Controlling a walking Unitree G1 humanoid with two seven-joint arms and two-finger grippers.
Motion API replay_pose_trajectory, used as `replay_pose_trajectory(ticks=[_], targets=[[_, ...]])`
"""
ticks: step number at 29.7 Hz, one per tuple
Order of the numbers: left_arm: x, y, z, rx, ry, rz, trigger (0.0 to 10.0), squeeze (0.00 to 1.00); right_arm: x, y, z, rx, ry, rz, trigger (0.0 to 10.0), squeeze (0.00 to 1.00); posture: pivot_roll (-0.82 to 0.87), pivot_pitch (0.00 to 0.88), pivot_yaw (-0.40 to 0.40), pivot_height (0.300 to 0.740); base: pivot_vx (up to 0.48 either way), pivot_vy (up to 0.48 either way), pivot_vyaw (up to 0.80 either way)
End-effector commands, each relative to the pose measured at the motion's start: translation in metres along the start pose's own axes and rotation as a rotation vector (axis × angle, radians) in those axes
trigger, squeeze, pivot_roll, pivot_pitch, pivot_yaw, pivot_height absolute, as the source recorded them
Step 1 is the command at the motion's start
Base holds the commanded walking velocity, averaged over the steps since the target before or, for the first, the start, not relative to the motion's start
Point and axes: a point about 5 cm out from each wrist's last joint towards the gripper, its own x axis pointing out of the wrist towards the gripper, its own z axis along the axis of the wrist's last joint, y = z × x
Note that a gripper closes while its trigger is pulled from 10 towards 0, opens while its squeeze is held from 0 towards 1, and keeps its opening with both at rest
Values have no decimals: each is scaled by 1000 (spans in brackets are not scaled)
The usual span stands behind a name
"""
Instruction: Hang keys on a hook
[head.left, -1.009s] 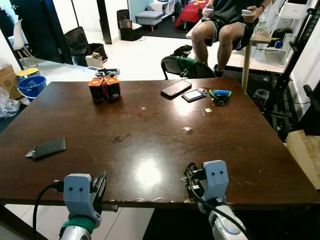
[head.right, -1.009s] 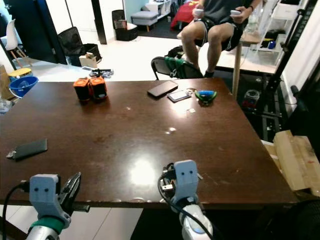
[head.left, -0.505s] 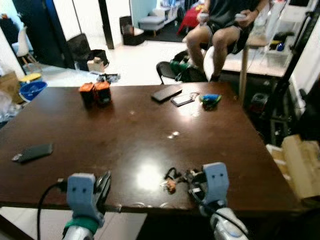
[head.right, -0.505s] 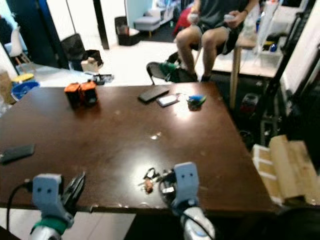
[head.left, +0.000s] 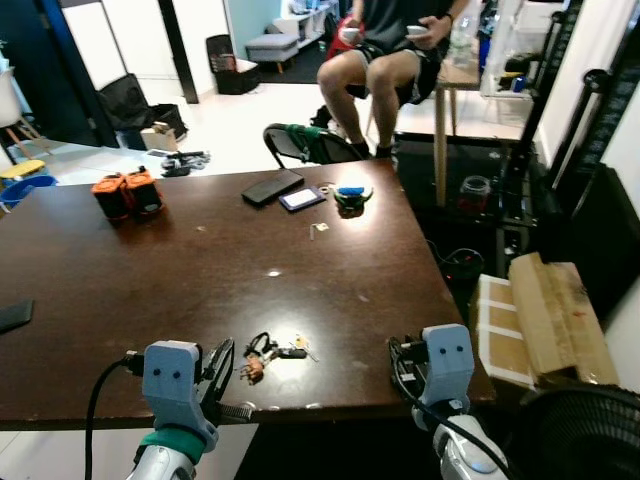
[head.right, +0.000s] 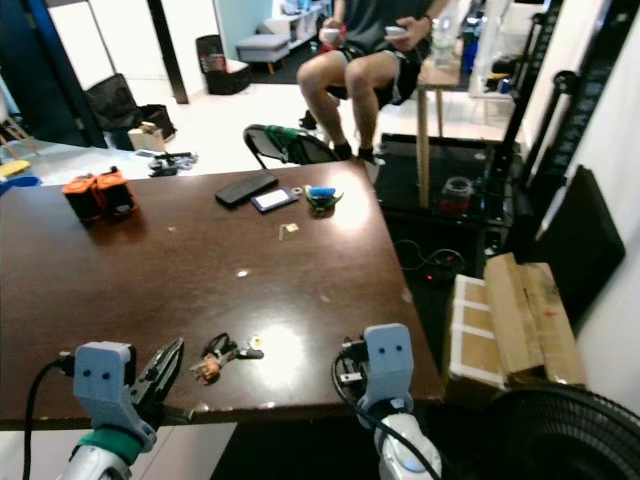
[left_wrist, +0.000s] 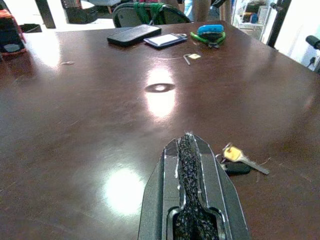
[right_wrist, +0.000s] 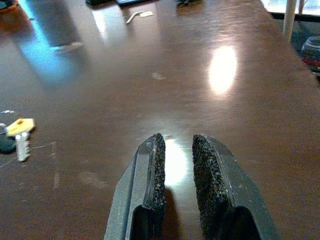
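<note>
Here, the keys (head.left: 268, 352) are lying on the tabletop (head.left: 200, 270) just to the right of the left gripper (left_wrist: 189, 150) — its fingers pressed together, empty. The right gripper (right_wrist: 176, 145) is hovering well aside, fingers slightly parted — holding nothing.

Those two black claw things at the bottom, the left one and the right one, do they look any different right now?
Yes. The left gripper has its two black fingers pressed together, while the right gripper shows a narrow gap between its fingers. The left gripper sits close beside the keys on the brown table; the right gripper is farther from them, near the table's right corner. Both hover low at the table's near edge, holding nothing.
</note>
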Motion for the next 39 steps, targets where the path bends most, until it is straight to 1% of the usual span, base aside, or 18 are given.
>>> replay_pose_trajectory(ticks=[1,11,18,20,21,22,25,29,30,32,39], targets=[[-7,8,-8,21,46,29,10000,0,-1,10,-5,19,22,26,10000,0,-90,79,168,740,0,0,0],[-7,10,-8,39,53,34,10000,0,0,10,-5,19,24,27,10000,0,-86,81,167,740,0,0,0],[-7,9,-8,51,49,41,10000,0,1,7,-4,16,22,21,10000,0,-88,83,161,740,0,0,0],[-7,8,-12,23,87,43,10000,0,2,7,-4,14,22,21,10000,0,-89,83,160,740,0,0,0],[-7,8,-12,23,87,43,10000,0,2,7,-4,14,22,21,10000,0,-89,83,160,740,0,0,0],[-7,7,-12,0,88,38,10000,0,2,7,-4,14,22,21,10000,0,-89,83,160,740,0,349,0],[-8,6,-12,-28,87,45,10000,0,1,7,-4,13,23,21,10000,0,-92,85,159,740,0,427,0],[-8,6,-11,-32,85,53,10000,0,1,7,-4,13,25,22,10000,0,-92,86,158,740,0,480,0],[-8,8,-9,-10,70,63,10000,0,1,7,-4,13,25,22,10000,0,-92,86,158,740,0,0,0],[-8,9,-8,6,59,71,10000,0,1,6,-4,13,25,23,10000,0,-92,86,158,740,0,0,0],[-8,9,-9,21,61,80,10000,0,2,6,-3,12,24,25,10000,0,-94,87,155,740,0,0,0]])
